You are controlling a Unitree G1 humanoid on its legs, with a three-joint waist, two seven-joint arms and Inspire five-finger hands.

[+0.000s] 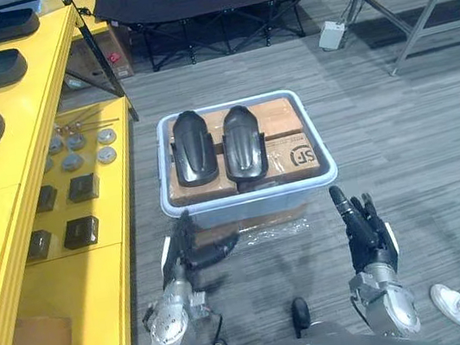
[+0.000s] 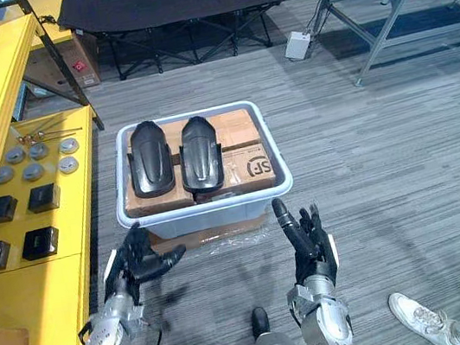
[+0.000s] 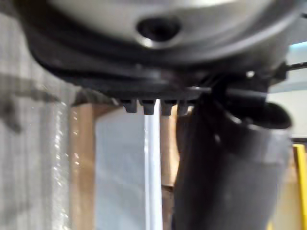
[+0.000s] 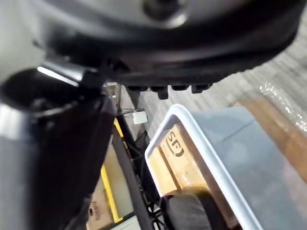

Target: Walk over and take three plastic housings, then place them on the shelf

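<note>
Two black plastic housings [image 1: 193, 148] are laid side by side on cardboard boxes [image 1: 279, 121] inside a white bin [image 1: 251, 194] on the floor [image 1: 399, 137], beside a yellow shelf [image 1: 29, 117]. The right robot hand [image 1: 367, 234] is held open and empty, fingers straight, near the bin. The left robot hand [image 1: 188, 251] seems loosely open, also empty.

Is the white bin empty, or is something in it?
Not empty: the white bin holds cardboard boxes, with two black housings lying on them.
</note>
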